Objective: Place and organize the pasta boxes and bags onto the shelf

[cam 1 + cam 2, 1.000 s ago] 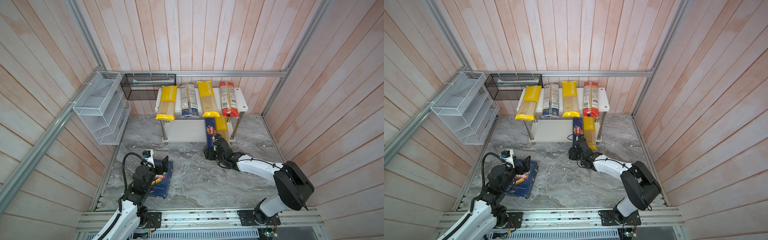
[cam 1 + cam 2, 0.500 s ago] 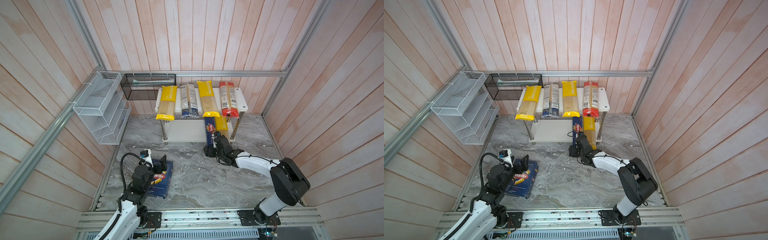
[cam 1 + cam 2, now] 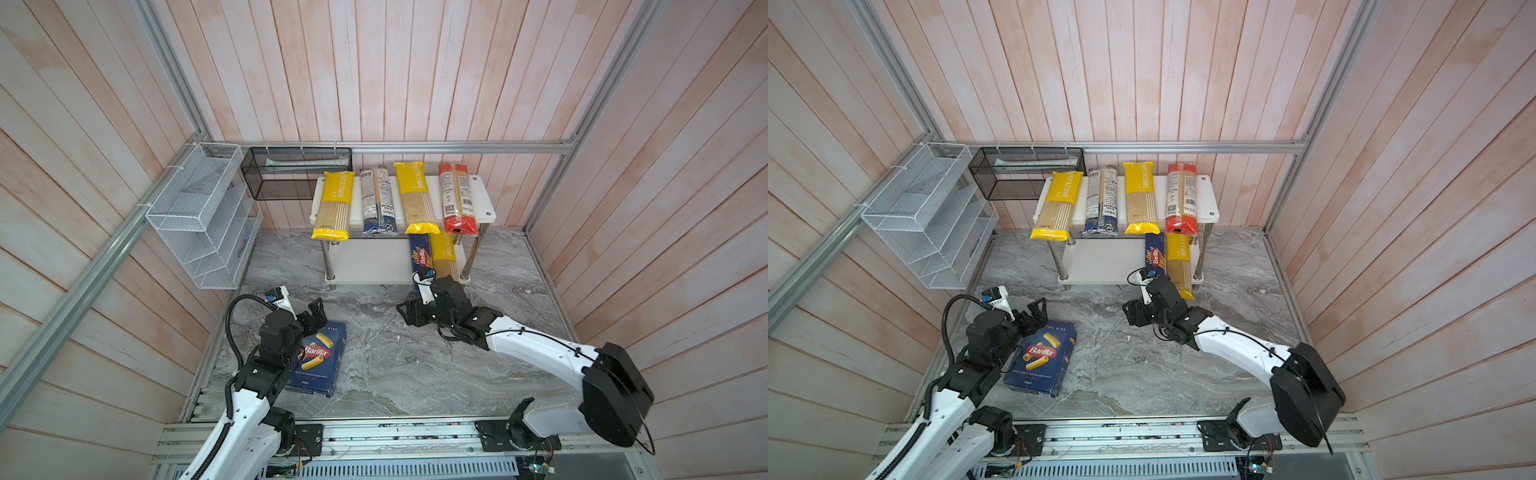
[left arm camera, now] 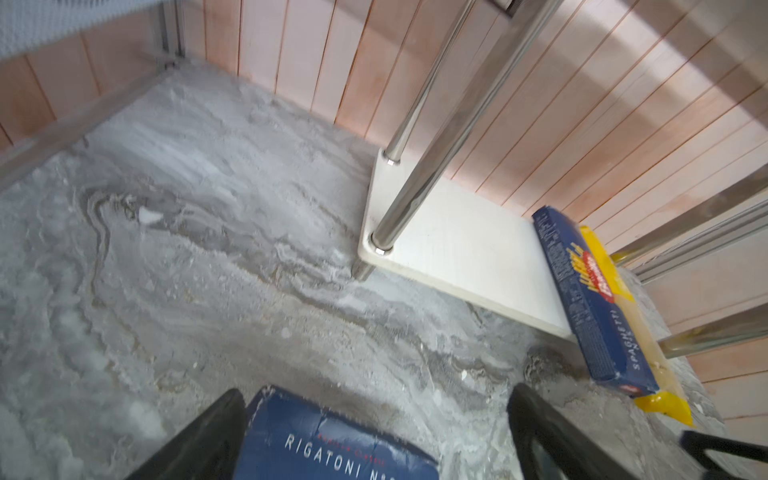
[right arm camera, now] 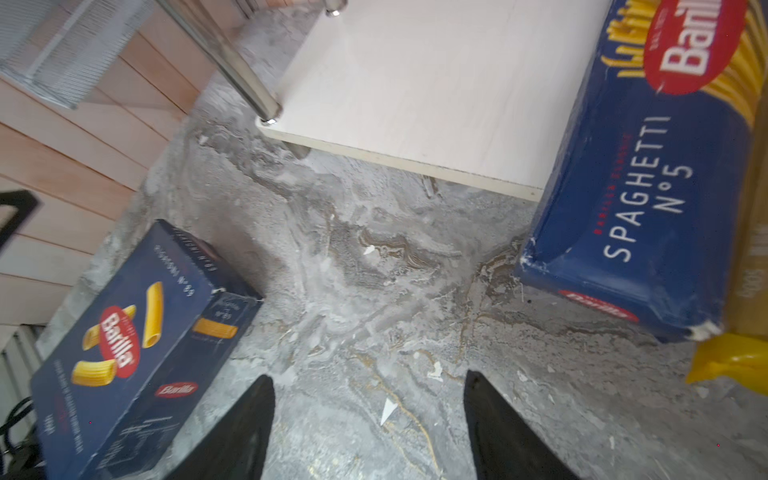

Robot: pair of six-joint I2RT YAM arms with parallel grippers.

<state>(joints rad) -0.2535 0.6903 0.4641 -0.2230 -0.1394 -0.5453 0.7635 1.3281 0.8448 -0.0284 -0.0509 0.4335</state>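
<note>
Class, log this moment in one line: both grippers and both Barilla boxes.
left gripper: open, above rigatoni box | right gripper: open, empty | rigatoni box: on floor | spaghetti box: lower shelf board, overhanging

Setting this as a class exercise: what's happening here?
A robot is shelving pasta. Four bags lie atop the shelf; the spaghetti box and a yellow bag overhang its lower board. The left claw hangs open over the rigatoni box on the floor; the right claw is open and empty.

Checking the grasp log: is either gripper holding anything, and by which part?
Nothing is held. The right gripper is open over the floor; the left gripper is open above one end of the rigatoni box, not clamped on it.
</note>
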